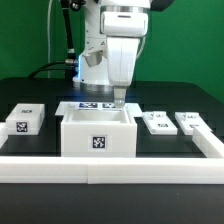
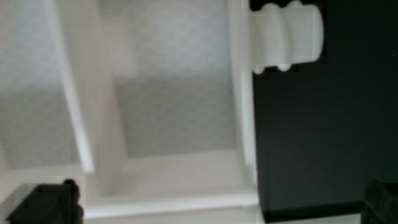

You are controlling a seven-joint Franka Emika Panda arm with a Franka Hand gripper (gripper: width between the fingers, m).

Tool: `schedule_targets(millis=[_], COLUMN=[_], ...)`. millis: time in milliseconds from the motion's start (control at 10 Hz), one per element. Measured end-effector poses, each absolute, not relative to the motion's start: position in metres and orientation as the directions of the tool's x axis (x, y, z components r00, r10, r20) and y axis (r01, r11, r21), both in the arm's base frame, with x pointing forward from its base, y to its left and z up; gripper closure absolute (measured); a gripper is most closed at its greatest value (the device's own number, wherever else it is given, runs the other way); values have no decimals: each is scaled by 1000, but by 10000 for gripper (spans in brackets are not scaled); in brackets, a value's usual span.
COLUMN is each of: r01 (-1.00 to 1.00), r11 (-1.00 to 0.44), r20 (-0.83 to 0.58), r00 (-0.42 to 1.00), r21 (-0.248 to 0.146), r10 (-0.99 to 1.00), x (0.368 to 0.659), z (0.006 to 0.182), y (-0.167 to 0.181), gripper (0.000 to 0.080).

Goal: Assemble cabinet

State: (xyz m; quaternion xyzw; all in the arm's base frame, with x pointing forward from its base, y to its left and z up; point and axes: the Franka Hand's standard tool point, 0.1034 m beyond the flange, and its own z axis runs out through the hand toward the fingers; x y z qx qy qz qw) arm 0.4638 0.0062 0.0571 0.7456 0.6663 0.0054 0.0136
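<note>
The cabinet (image 1: 97, 131) is an open-topped white box with a tag on its front, at the middle of the black table. My gripper (image 1: 118, 99) hangs just above its back corner on the exterior view's right. In the wrist view the cabinet's inside (image 2: 151, 110) and one thin side wall (image 2: 242, 120) show from above. My gripper (image 2: 214, 205) is open and holds nothing. One dark fingertip (image 2: 45, 202) is over the inside and the other fingertip (image 2: 384, 205) is over the table, with the wall between them.
A tagged white block (image 1: 25, 120) lies to the exterior view's left of the cabinet. Two flat tagged blocks (image 1: 155, 122) (image 1: 190, 122) lie to its right. The marker board (image 1: 88, 106) lies behind it. A long white rail (image 1: 110, 166) runs along the front. A ridged white part (image 2: 285, 35) lies beside the wall.
</note>
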Motion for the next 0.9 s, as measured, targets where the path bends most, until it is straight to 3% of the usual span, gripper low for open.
schedule_targets(millis=[900], r01=[992], r11=[-125], r20=[-4], r00=[125], r21=[-14], r10=[992], x=[451], z=[25], y=[-4], gripper=[27])
